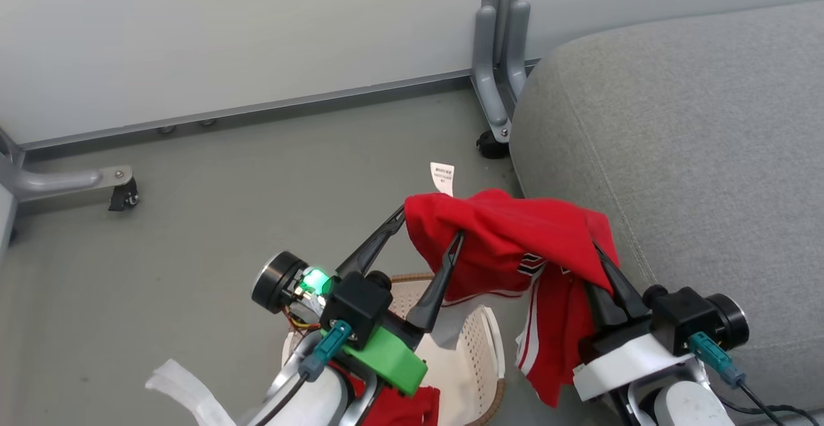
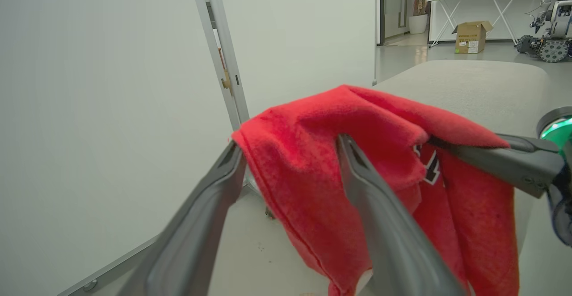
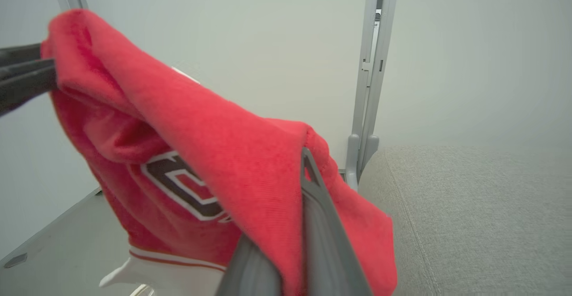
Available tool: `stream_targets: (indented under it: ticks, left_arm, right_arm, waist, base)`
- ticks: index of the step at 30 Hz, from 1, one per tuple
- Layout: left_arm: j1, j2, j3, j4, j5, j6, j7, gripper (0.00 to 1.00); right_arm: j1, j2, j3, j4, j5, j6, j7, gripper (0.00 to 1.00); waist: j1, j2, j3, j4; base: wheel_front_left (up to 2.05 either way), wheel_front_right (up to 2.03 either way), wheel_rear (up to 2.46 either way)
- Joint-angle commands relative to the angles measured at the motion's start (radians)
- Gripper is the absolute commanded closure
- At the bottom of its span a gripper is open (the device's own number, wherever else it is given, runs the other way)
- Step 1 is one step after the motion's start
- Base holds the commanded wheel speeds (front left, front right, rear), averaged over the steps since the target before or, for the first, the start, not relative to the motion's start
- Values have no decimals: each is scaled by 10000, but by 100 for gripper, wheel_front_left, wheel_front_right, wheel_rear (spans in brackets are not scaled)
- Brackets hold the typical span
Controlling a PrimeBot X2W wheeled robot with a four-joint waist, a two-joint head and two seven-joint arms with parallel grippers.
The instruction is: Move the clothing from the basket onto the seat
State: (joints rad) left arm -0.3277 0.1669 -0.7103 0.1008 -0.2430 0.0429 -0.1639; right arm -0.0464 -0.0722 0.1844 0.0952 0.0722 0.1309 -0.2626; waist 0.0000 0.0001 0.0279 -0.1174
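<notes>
**Garment hung between the arms, short of the cushion: slip and snag risks**

Head view. The left gripper [image 1: 430, 226] stands wide open, with a corner of the clothing [image 1: 508, 233] draped against its inner finger. The right gripper [image 1: 599, 253] is pinched tight on the opposite fold, and the striped trim hangs below it. The garment is in the air beside the rounded edge of the seat [image 1: 682, 156], above the floor and the basket [image 1: 479, 349], not over the cushion. More red fabric [image 1: 405, 408] lies in the basket.
Risk: a single pinch carries the load. If it opens here, the piece drops to the floor or back into the basket.

Left wrist view. The left gripper [image 2: 288, 149] has its fingers spread, with cloth [image 2: 330, 121] lapping over one fingertip. The right gripper's finger [image 2: 496, 157] comes in from the side. The seat [image 2: 469, 81] lies beyond.
Risk: soft fabric could catch on that fingertip as the arm withdraws, tugging it out of the other grip.

Right wrist view. The right gripper [image 3: 305, 164] is closed on a thin ridge of the clothing [image 3: 201, 126], with the seat [image 3: 473, 197] off to one side.
Risk: the bite looks shallow. A quick swing toward the cushion may pull the fold free, or the hanging hem may drag on the seat edge.
</notes>
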Motion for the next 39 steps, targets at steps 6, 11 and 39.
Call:
stream_targets:
  ticks: [6, 11, 39]
  left_arm:
    - [328, 408, 395, -73, -283, 175, -115, 0]
    - [617, 949, 627, -142, -443, 70, -229, 0]
    - [-589, 2379, 488, -682, -252, -1129, -190, 0]
  right_arm:
    - [-114, -1, -389, -233, 150, -4, -33, 100]
    - [-155, 90, -541, -498, 496, -3, -33, 100]
    - [-3463, 212, -3335, -1649, 3875, 0, -35, 100]
  waist:
    - [0, -1, 777, -1092]
    - [0, -1, 1281, -2088]
    - [0, -1, 5615, -2720]
  base:
    - [0, 0, 0]
    - [0, 0, 0]
    - [0, 0, 0]
